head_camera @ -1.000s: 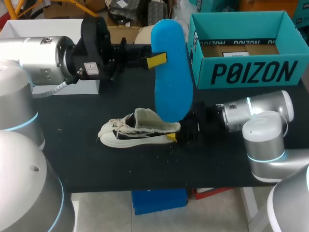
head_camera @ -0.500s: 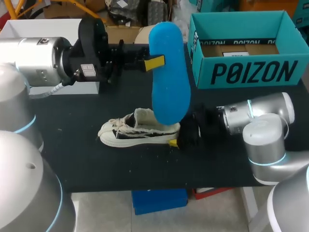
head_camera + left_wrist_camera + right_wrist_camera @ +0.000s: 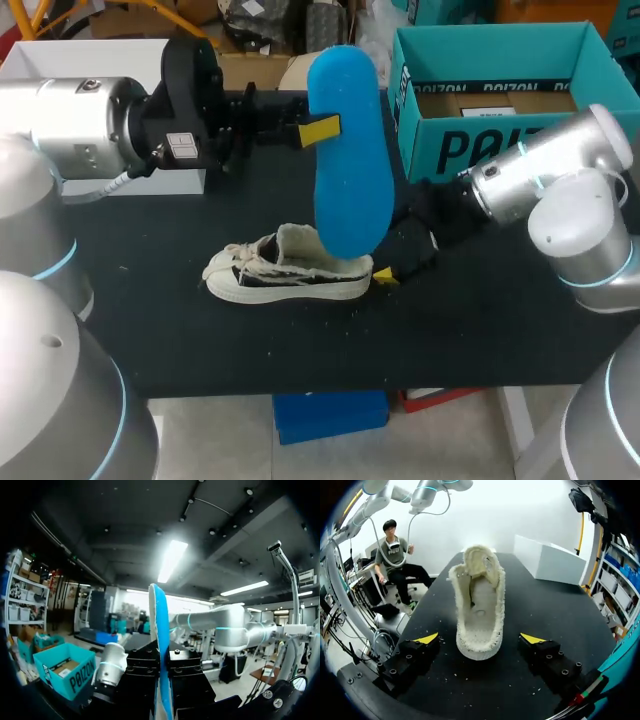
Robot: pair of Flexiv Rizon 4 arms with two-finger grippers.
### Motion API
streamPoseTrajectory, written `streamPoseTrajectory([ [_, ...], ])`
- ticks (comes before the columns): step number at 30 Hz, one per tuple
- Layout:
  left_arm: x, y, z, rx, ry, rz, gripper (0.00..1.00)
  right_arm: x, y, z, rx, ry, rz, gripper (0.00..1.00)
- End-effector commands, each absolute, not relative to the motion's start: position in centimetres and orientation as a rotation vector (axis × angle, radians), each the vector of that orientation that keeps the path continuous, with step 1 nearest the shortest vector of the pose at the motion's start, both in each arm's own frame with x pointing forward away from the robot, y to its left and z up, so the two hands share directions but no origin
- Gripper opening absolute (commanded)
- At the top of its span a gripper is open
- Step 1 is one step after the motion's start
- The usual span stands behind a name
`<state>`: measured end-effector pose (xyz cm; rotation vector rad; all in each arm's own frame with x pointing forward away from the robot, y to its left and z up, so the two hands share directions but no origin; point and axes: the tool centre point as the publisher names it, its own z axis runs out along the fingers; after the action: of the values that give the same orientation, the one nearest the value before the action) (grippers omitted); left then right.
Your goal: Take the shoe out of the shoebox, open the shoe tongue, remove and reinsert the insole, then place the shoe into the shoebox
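A white low-top shoe (image 3: 285, 272) lies on its sole on the black table (image 3: 480, 320), toe to the left. Its blue insole (image 3: 350, 150) hangs upright above the heel, and my left gripper (image 3: 318, 130) is shut on its edge. In the left wrist view the insole (image 3: 160, 630) stands edge-on between the black fingers (image 3: 142, 680). My right gripper (image 3: 388, 268) sits just off the heel, open. In the right wrist view the shoe (image 3: 477, 605) points away, its heel between the wide-spread yellow tips of my right gripper (image 3: 480, 641), untouched by either.
The teal shoebox (image 3: 510, 150) stands open at the back right, behind my right arm. A white box (image 3: 100, 55) sits at the back left, also seen as a white box (image 3: 560, 562) beyond the shoe. Small crumbs dot the table near the shoe.
My right gripper has let go of the shoe's heel, opened wide and drawn back to the right, its arm rising. The left gripper shifted the insole slightly left, then held still.
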<state>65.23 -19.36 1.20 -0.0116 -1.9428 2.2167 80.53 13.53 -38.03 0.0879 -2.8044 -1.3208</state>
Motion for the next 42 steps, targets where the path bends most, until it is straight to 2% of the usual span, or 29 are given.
streamPoseTrajectory([
  [1,65.1,-19.4,1.1,-0.008,-1.947,2.215,0.00,80.9,13.0,-35.8,0.160,-2.990,-0.812,1.00],
  [12,65.1,-19.4,1.1,-0.008,-1.947,2.215,0.00,80.5,13.8,-34.9,0.132,-3.109,-0.480,1.00],
  [27,65.1,-19.4,1.1,-0.008,-1.947,2.215,0.00,80.6,14.5,-34.4,0.203,-3.181,-0.519,1.00],
  [42,65.1,-19.4,1.1,-0.008,-1.947,2.215,0.00,79.3,15.7,-34.8,0.045,-3.176,-0.037,1.00],
])
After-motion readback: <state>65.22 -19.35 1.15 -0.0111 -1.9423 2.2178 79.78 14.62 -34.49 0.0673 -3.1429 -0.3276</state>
